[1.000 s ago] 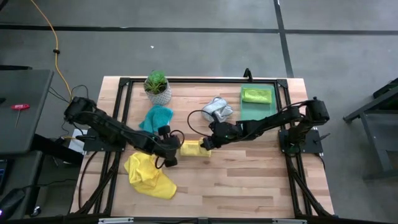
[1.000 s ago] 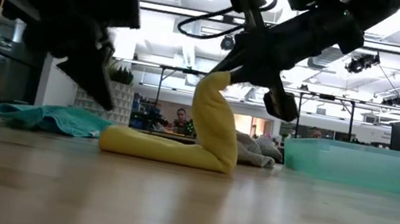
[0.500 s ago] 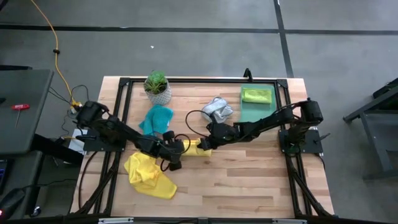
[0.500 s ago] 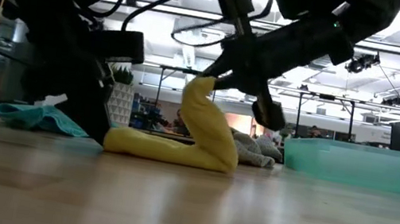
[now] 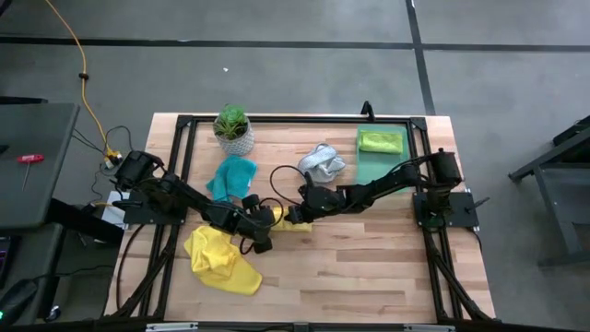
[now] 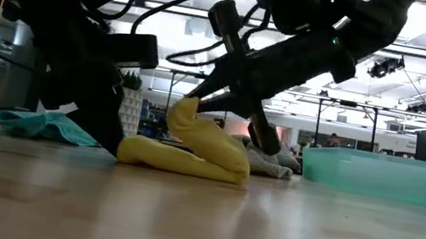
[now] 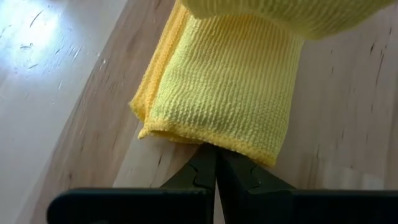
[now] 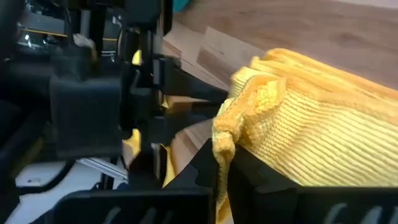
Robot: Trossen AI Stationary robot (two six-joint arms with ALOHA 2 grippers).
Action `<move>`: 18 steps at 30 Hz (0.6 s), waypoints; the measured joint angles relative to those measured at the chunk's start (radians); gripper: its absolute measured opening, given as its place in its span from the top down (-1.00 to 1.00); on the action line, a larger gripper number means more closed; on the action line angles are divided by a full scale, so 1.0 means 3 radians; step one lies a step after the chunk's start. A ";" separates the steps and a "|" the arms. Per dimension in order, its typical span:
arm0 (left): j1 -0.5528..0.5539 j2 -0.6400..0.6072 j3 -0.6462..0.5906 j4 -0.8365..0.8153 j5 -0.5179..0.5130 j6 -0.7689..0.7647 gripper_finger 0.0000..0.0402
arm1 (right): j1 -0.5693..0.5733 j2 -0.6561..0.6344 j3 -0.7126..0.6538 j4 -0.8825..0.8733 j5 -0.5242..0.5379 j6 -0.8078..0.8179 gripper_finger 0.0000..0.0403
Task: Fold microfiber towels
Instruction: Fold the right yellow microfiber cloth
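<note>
towel (image 6: 191,146): soft, light, limp; take by hem | right pincer (image 6: 192,97) clamped on its raised edge | left pincer (image 7: 216,177) closed, just behind hem

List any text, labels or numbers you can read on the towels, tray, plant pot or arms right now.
None can be read.
Yellow towel: plain weave, no tag showing.
Tray: no marking showing.
Plant pot: a pattern only, no lettering.
Left gripper and right gripper: no legible print.
</note>
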 joint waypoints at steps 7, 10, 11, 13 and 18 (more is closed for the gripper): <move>0.0000 0.0003 -0.0001 0.0020 -0.0015 -0.0001 1.00 | -0.0001 0.0014 0.0073 0.0032 0.0036 -0.0020 0.75; 0.0001 0.0003 -0.0001 0.0024 -0.0015 0.0000 1.00 | 0.0000 0.0014 0.0107 0.0046 0.0019 -0.0024 0.53; 0.0000 0.0003 -0.0001 0.0022 -0.0016 0.0000 1.00 | -0.0001 0.0014 0.0107 0.0059 -0.0012 -0.0023 0.44; 0.0001 0.0003 -0.0001 0.0024 -0.0016 0.0000 1.00 | -0.0016 0.0014 0.0106 0.0070 -0.0054 -0.0074 0.28; 0.0000 0.0003 -0.0001 0.0015 -0.0017 0.0000 1.00 | -0.0103 -0.0055 0.0102 0.0055 -0.0320 -0.0565 0.02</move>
